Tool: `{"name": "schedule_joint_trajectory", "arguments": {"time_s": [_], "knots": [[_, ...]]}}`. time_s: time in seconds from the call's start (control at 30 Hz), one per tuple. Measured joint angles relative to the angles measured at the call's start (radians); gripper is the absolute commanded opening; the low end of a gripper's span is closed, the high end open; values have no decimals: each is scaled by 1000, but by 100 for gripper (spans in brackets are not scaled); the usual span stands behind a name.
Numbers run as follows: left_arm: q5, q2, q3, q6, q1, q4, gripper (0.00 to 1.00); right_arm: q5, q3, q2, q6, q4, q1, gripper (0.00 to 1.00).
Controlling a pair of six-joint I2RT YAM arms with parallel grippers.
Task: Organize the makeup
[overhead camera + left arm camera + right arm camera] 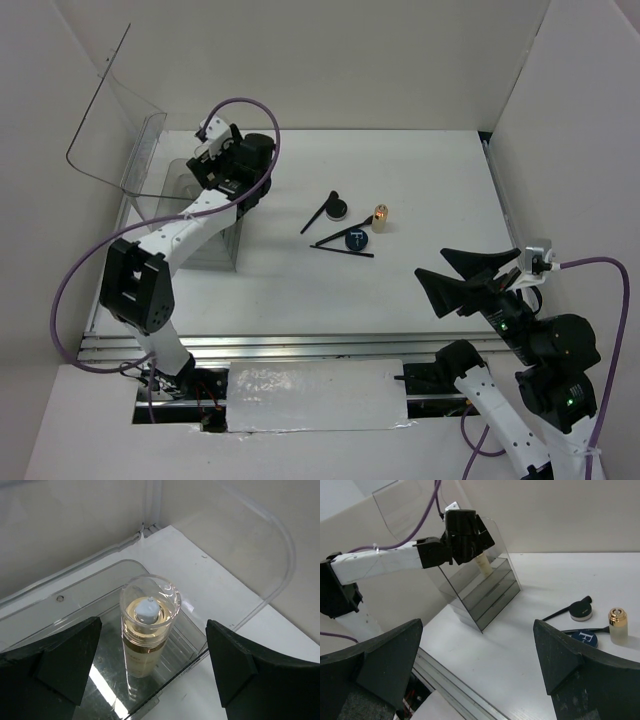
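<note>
a: the left gripper [152,666] hangs wide open, holding nothing. the tall bottle [148,630] stands upright in the clear box [75,611], between the fingers, touching neither.
b: a crooked retreat could clip and topple it.
a: brushes [318,215], black compact [338,209], blue compact [357,239] and amber bottle [381,216] sit mid-table. the right gripper [470,275] is open, empty.
b: those thin brushes may skid away.
</note>
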State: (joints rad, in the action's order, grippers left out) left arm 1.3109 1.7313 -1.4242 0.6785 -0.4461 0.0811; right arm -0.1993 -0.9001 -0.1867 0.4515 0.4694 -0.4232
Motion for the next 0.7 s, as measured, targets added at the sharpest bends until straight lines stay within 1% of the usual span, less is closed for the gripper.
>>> {"name": "schedule_joint_trajectory", "arguments": {"time_s": [0.2, 0.33, 0.4, 0.5, 0.6, 0.7], "knots": [[1, -109, -11, -56, -50, -5, 99, 2, 7, -31, 26, -12, 0, 100], [-11, -160, -64, -89, -77, 25, 99, 5, 11, -94, 55, -13, 0, 100], [-31, -169, -113, -106, -85, 59, 99, 3, 18, -145, 77, -18, 0, 100], [-64, -169, -232, -142, -100, 134, 100, 16, 71, -225, 111, -42, 0, 100], [-123, -169, -362, -186, -127, 191, 99, 80, 131, -296, 129, -39, 0, 100], [-187, -179, -483, -217, -174, 273, 99, 183, 148, -386, 126, -33, 0, 100]]}}
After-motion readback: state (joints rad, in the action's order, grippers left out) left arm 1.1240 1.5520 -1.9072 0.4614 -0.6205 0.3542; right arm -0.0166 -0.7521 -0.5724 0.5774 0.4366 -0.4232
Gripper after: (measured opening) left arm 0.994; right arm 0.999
